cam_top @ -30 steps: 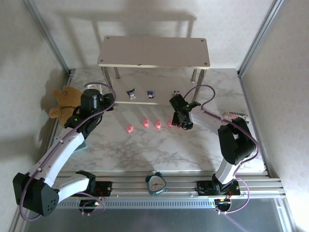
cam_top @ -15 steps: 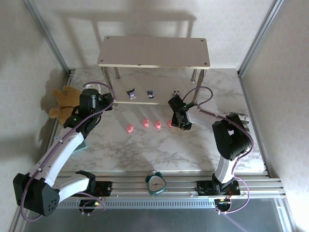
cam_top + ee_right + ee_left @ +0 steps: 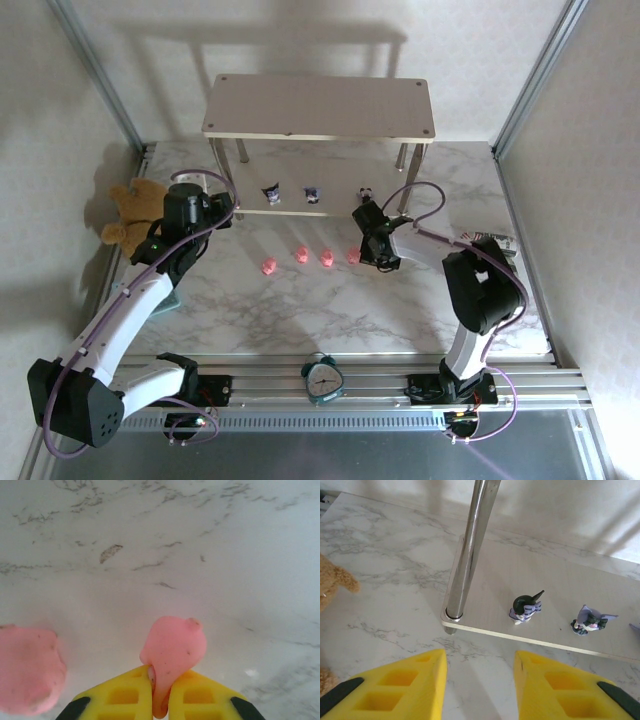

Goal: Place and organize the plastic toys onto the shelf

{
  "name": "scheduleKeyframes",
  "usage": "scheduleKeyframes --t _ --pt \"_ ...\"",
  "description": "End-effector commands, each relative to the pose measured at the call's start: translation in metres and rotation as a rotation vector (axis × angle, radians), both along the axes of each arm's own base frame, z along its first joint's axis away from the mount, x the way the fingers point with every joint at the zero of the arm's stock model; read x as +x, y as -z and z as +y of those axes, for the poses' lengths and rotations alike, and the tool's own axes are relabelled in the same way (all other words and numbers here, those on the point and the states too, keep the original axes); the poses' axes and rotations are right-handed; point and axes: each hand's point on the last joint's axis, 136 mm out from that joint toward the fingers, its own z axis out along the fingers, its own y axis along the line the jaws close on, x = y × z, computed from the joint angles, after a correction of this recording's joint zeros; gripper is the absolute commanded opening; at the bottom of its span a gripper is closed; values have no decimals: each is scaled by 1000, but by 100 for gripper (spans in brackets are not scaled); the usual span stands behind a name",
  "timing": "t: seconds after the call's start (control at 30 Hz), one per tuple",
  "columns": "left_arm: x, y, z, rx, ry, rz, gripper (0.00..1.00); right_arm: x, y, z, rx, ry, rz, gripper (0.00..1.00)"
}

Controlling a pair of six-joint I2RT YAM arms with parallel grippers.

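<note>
The shelf (image 3: 320, 105) stands at the back, its lower board (image 3: 555, 590) carrying three dark figurines (image 3: 271, 193) (image 3: 313, 194) (image 3: 366, 193); two of them (image 3: 526, 608) (image 3: 590, 620) appear in the left wrist view. Several pink pigs lie in a row on the marble (image 3: 267, 267) (image 3: 301, 255) (image 3: 326, 258). My right gripper (image 3: 362, 250) (image 3: 161, 692) is shut on the rightmost pink pig (image 3: 175, 647) (image 3: 352, 256), low over the table, with another pig (image 3: 27, 667) just to its left. My left gripper (image 3: 226, 208) (image 3: 480, 680) hangs open and empty before the shelf's left front leg (image 3: 470, 550).
A brown teddy bear (image 3: 135, 210) (image 3: 332, 580) sits at the left by the wall. A teal alarm clock (image 3: 323, 380) stands on the near rail. A striped object (image 3: 487, 238) lies at the right. Metal frame posts flank the shelf.
My right gripper shifted slightly around the rightmost pink pig, its wrist swinging a little. The left arm and the other toys stayed put.
</note>
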Motion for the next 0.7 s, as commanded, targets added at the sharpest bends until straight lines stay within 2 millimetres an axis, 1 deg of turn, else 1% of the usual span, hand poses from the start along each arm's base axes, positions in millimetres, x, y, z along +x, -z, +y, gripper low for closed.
scheduleKeyframes --t 0.0,0.07,0.1,0.2,0.23,0.33,0.43,0.53,0.63,0.67 --pt "0 -10 0 3 15 -13 40 -7 -37 -15 -30 -26 -62 7" --pt "1 -15 -1 -7 22 -15 40 -14 -63 -18 -26 -56 -89 7" --pt "2 -18 -3 -14 28 -14 40 -17 -82 -20 -21 -74 -115 7" --pt "7 -33 -10 -40 55 -20 40 -24 -145 -24 1 -130 -213 7" --pt "9 -37 -13 -51 66 -20 39 -26 -170 -26 9 -150 -258 7" --pt "15 -54 -23 -86 106 -33 39 -24 -236 -31 2 -203 -392 9" --pt "21 -72 -34 -119 151 -57 39 -13 -296 -36 -36 -243 -509 10" --pt "29 -87 -40 -131 175 -76 39 7 -341 -40 -61 -254 -602 10" --pt "36 -98 -44 -137 188 -92 39 32 -366 -42 -38 -245 -652 11" --pt "38 -100 -46 -140 195 -94 39 40 -370 -42 -34 -243 -661 11"
